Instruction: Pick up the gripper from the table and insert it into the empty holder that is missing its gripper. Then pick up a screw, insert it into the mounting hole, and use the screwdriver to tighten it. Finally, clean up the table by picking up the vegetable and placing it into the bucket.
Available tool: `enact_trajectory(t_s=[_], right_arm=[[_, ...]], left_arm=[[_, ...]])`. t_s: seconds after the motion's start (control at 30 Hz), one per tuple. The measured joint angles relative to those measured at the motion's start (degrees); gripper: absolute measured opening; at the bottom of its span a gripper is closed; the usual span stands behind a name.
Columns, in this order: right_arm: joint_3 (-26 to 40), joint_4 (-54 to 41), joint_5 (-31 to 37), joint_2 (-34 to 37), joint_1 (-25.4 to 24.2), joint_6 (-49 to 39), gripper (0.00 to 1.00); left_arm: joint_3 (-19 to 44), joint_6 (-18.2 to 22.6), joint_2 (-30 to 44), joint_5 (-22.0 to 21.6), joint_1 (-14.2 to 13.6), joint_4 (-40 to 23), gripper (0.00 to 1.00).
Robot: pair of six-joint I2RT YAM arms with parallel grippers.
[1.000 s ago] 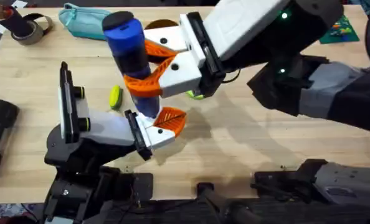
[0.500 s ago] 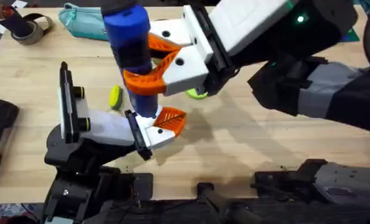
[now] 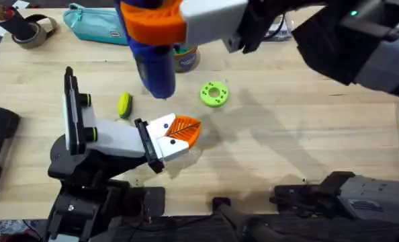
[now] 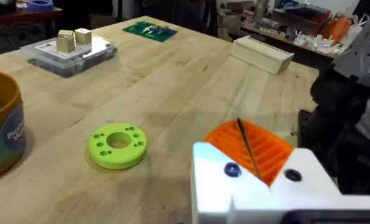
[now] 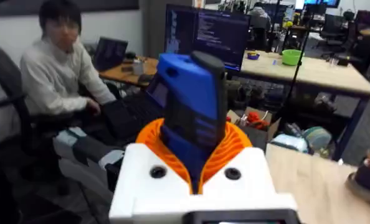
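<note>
Overhead, the right tool (image 3: 160,25) is clamped on the blue screwdriver (image 3: 152,64), raised above the holder (image 3: 160,138), where the orange gripper (image 3: 184,129) sits with a screw in place. I judge tightening nearly finished; the yellow-green vegetable (image 3: 123,104) lies left of the screwdriver, well short of the bucket (image 3: 184,57).

Table (image 3: 287,134): light wood-grain, matt. Screwdriver (image 3: 152,64): smooth blue plastic, slightly glossy. Gripper (image 4: 253,146): orange ribbed plastic, matt. Holder (image 3: 160,138): smooth white plastic. Green disc (image 4: 118,145), at the holder's 2 o'clock overhead: matt plastic.
</note>
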Motion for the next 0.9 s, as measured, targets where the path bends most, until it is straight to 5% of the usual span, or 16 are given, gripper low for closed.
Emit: enact_trajectory(t_s=[0.9], right_arm=[[-2.0,-3.2,-1.5,-0.2,3.3,-3.8,0.036]], left_arm=[[0.0,0.0,0.0,0.0,0.0,0.0,0.013]])
